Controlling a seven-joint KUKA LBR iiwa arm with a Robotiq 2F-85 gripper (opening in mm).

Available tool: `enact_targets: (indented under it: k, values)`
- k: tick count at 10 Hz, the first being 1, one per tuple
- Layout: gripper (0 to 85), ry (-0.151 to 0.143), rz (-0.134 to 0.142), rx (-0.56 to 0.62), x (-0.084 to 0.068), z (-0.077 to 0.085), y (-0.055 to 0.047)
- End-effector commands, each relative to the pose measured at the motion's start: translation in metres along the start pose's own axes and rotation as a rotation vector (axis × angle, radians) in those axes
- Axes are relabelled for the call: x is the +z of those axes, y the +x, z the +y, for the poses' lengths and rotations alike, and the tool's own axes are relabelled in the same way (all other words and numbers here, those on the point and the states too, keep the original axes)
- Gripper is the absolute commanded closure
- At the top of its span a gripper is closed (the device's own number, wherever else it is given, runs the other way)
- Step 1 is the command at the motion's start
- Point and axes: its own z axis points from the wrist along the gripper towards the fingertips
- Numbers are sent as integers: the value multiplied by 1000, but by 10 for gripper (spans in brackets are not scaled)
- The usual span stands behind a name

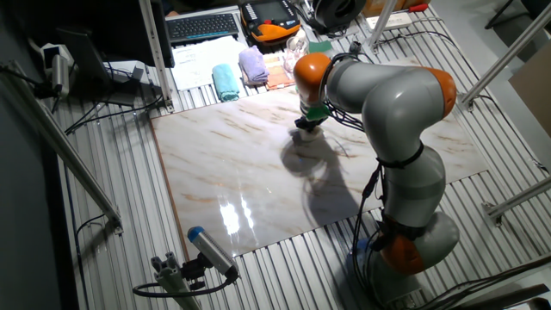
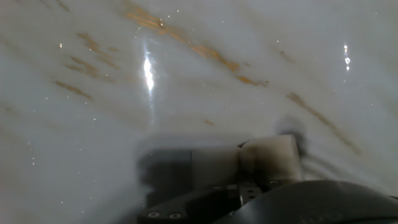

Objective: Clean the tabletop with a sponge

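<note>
Sponge sat gripped in my gripper, pressed on the tabletop; wiping seemed underway, progress unclear.

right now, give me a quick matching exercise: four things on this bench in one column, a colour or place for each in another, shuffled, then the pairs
Things:
1. tabletop
2. sponge
3. teal cloth
4. lilac cloth

Descriptions:
A. folded on the grey ribbed surface, just past the slab's far edge, the left one of the pair
B. cream block at the gripper, close over the slab
C. glossy white with brown-tan veins
D. pale purple, folded, to the right of the other cloth

Pairs: 1-C, 2-B, 3-A, 4-D
</note>
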Motion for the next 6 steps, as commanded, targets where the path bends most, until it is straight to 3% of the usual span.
enact_targets:
  k: [1,2,6]
  values:
    - [850,0,-6,6,1,1,0]
    - [850,5,-14,14,4,2,1]
    - [850,-27,-15,80,18,11,10]
